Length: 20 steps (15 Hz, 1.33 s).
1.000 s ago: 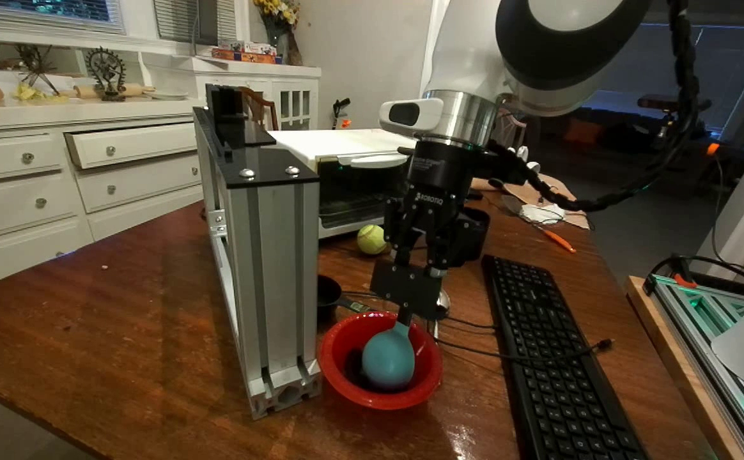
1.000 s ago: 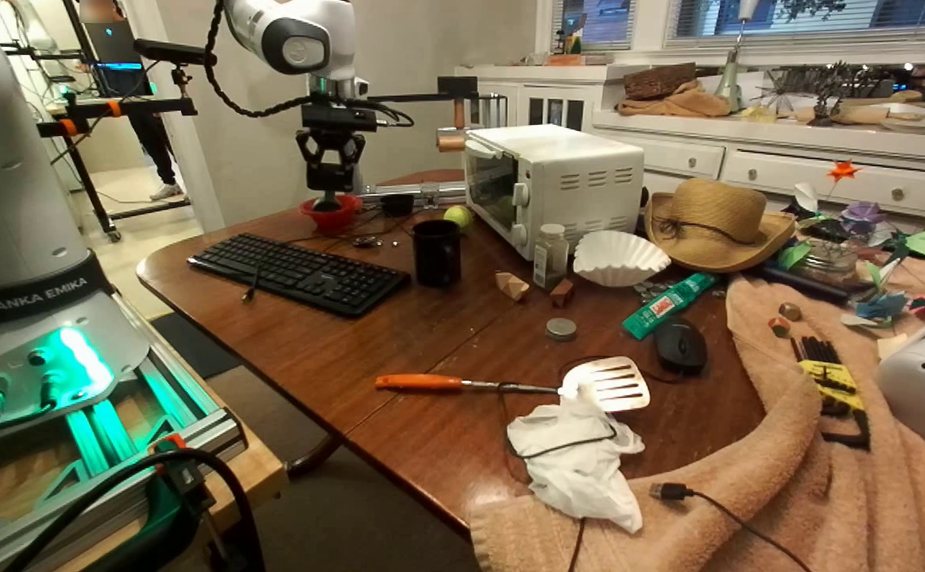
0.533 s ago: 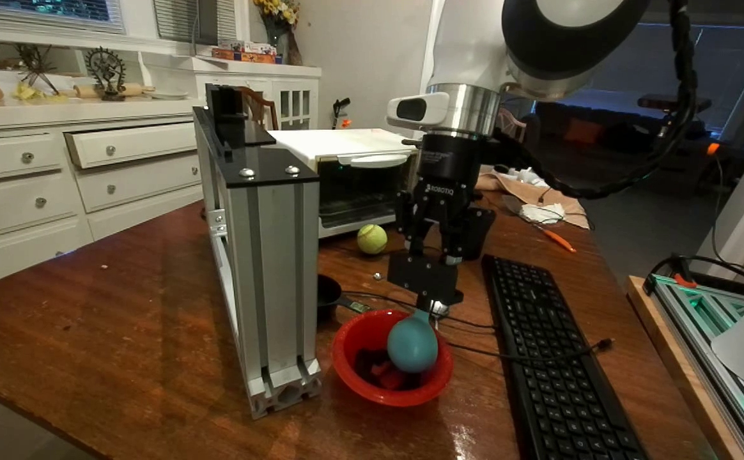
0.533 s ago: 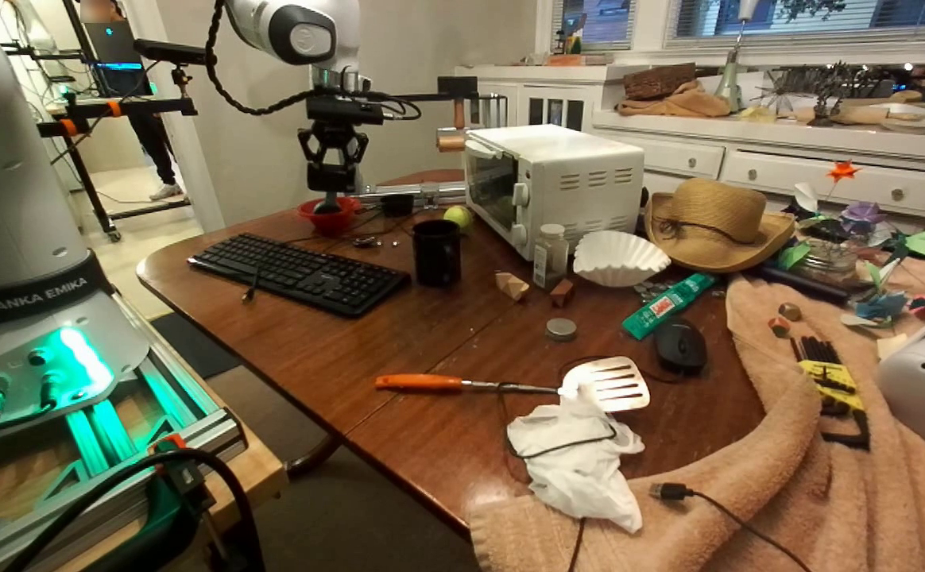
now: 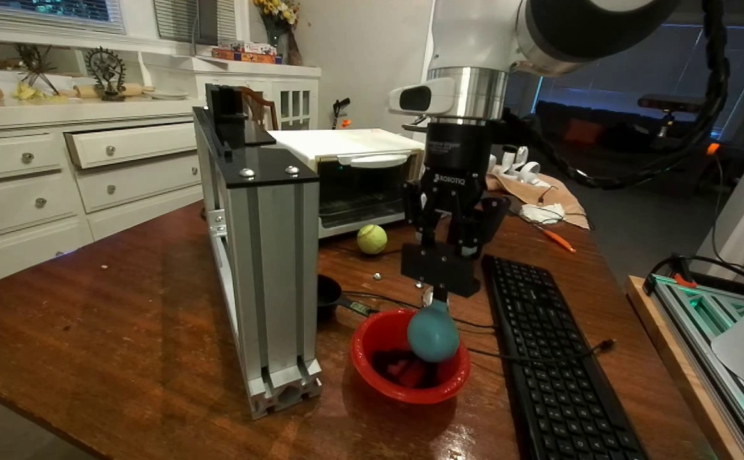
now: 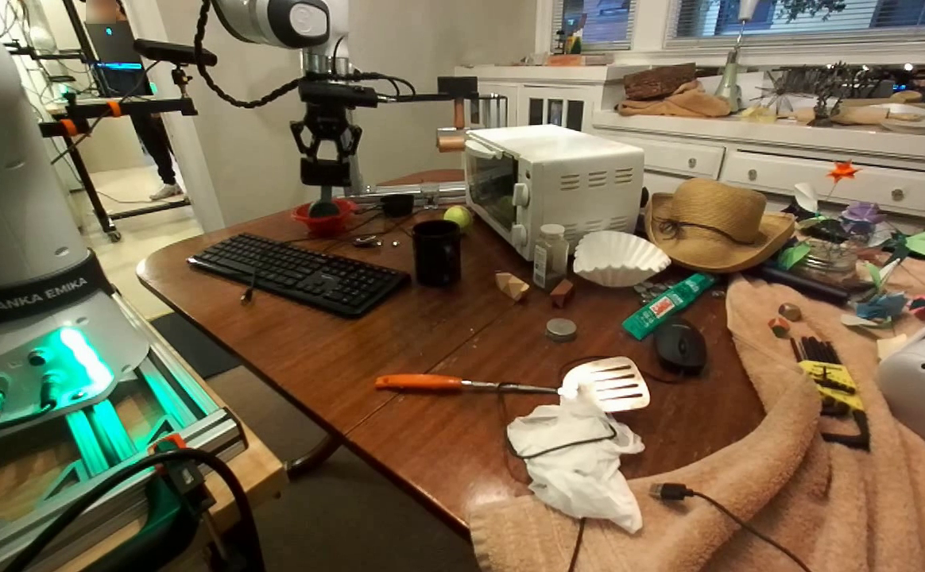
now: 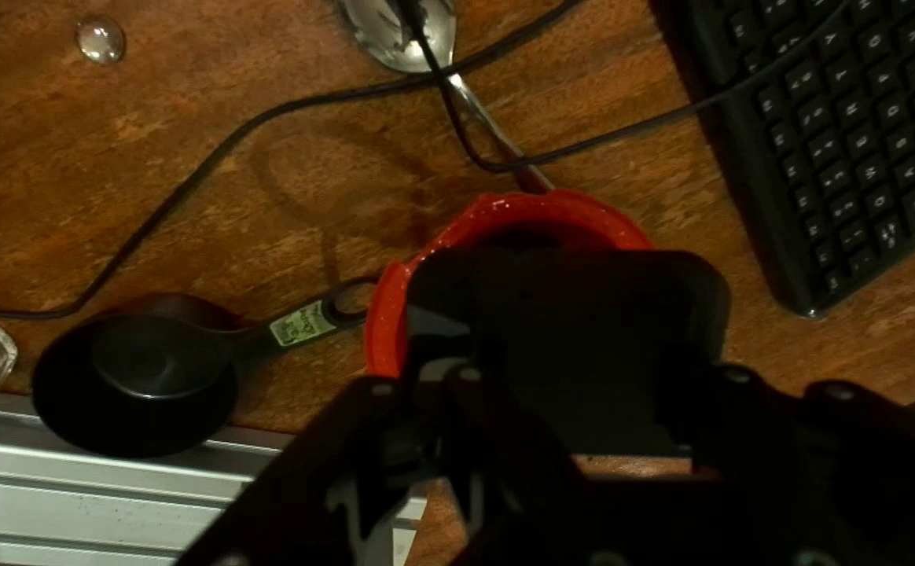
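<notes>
My gripper (image 5: 447, 252) is shut on a flat black block (image 5: 437, 268), whose short stem carries a rounded teal head (image 5: 433, 335). The head sits inside a red bowl (image 5: 410, 394), against its far right part; whether it presses on the wall I cannot tell. Dark and reddish matter (image 5: 394, 367) shows at the bottom of the bowl. From the far side, an exterior view has the gripper (image 6: 326, 163) straight above the bowl (image 6: 324, 226). In the wrist view the block covers most of the bowl (image 7: 385, 330) and hides the teal head.
Left of the bowl stands an aluminium frame (image 5: 276, 268); a black measuring cup (image 7: 135, 385) lies between. A keyboard (image 5: 557, 345) runs along the right. A cable (image 7: 222, 149) and metal spoon (image 7: 410, 39) lie behind the bowl. Further off are a tennis ball (image 5: 372, 239) and toaster oven (image 5: 362, 198).
Gripper and teal head have shifted right and slightly up in an exterior view, and the red bowl has moved right along with them. The grip looks the same.
</notes>
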{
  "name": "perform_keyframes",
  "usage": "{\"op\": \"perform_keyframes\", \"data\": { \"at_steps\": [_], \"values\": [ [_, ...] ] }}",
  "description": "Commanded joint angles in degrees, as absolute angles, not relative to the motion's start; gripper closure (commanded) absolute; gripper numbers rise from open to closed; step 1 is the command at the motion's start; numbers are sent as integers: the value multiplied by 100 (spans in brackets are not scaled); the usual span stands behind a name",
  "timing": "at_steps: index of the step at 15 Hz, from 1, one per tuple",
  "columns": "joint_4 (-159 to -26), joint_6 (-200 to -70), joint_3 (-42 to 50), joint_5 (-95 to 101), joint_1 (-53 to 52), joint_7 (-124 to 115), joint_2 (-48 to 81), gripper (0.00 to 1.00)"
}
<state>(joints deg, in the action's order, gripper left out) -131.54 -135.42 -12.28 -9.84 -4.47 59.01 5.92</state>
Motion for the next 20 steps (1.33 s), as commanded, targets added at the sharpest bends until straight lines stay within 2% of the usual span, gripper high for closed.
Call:
{"op": "perform_keyframes", "data": {
  "at_steps": [1,12,20],
  "values": [
    [-12970,-13091,-1176,-464,-671,5385,443,77],
    [-12210,-12109,-1317,505,-1148,4277,485,77],
    [-11805,-10884,-1532,1270,-1443,4218,258,77]
  ]
}}
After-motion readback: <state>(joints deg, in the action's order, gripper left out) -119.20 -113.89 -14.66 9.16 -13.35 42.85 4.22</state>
